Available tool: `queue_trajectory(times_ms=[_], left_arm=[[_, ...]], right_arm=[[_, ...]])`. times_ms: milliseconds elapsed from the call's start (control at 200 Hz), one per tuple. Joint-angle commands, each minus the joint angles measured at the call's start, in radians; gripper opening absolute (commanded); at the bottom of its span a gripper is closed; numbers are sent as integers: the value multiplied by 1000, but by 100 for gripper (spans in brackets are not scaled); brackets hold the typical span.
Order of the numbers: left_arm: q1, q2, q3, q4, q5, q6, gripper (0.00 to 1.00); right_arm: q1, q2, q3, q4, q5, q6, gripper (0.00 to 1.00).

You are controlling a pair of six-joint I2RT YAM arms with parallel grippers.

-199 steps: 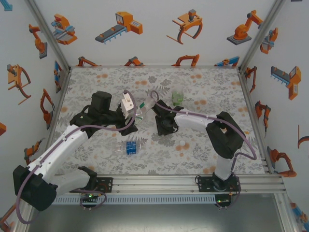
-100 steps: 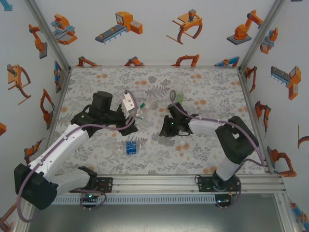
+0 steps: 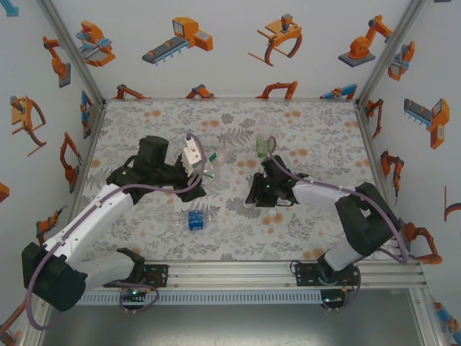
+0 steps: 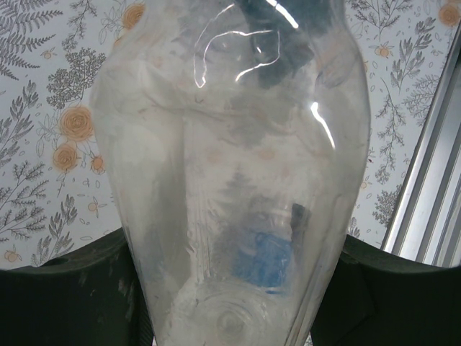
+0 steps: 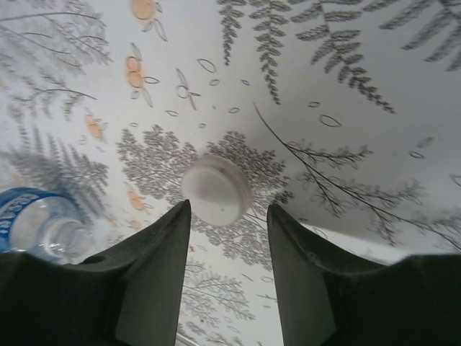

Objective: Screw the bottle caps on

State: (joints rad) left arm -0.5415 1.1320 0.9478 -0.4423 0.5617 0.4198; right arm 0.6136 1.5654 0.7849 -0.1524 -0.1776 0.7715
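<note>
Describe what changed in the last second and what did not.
The right claw drew back from the clear bottle held in the left claw, moved right, and now hangs open over a white cap lying on the table. The left claw keeps its grip; the blue-label bottle lies unmoved.

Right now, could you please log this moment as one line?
left pincer: shut on clear plastic bottle | right pincer: open above round whitish cap

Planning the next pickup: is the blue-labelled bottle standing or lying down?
Lying down: the clear plastic blue-labelled bottle stretches sideways, flat on the floral table.
</note>
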Motion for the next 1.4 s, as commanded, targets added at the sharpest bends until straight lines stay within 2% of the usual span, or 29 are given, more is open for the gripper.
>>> queue_trajectory(times_ms=[0, 215, 476, 871, 1397], left_arm=[[5, 1, 32, -16, 29, 6, 2], [5, -5, 29, -16, 22, 6, 2], [5, -2, 30, -16, 23, 6, 2], [5, 3, 31, -16, 26, 6, 2], [5, 6, 33, -18, 27, 6, 2]], right_arm=[[42, 4, 91, -196, 150, -88, 49], [123, 86, 248, -301, 249, -137, 52], [156, 174, 354, -387, 315, -140, 52], [184, 223, 376, -377, 283, -141, 52], [192, 256, 392, -377, 282, -147, 46]])
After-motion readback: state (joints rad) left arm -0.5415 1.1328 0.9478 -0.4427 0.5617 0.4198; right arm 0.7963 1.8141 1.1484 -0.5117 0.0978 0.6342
